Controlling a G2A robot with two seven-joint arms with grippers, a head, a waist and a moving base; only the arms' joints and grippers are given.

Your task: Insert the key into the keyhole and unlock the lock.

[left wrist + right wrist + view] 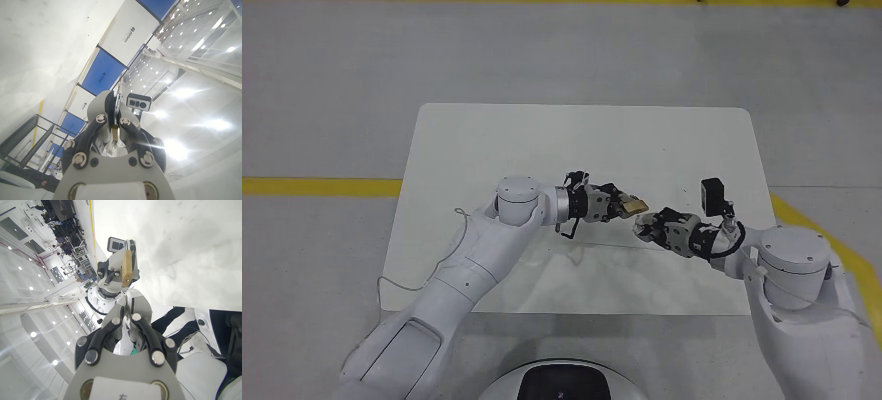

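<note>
One lock (127,264) in L gripper (116,106), key (128,313) in R gripper (645,230), just apart.

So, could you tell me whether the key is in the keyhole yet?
Out: the right claw holds the key clear of the lock in the left claw.

White table (492,140) on grey floor (342,80) w/ yellow tape line (312,186) showing on both sides of it. Behind: row of blue & white partition panels (105,70) in black frames, white ceiling w/ many round spot lights (203,46). Cluttered workbenches (64,232) w/ equipment far off across the rm.
</note>
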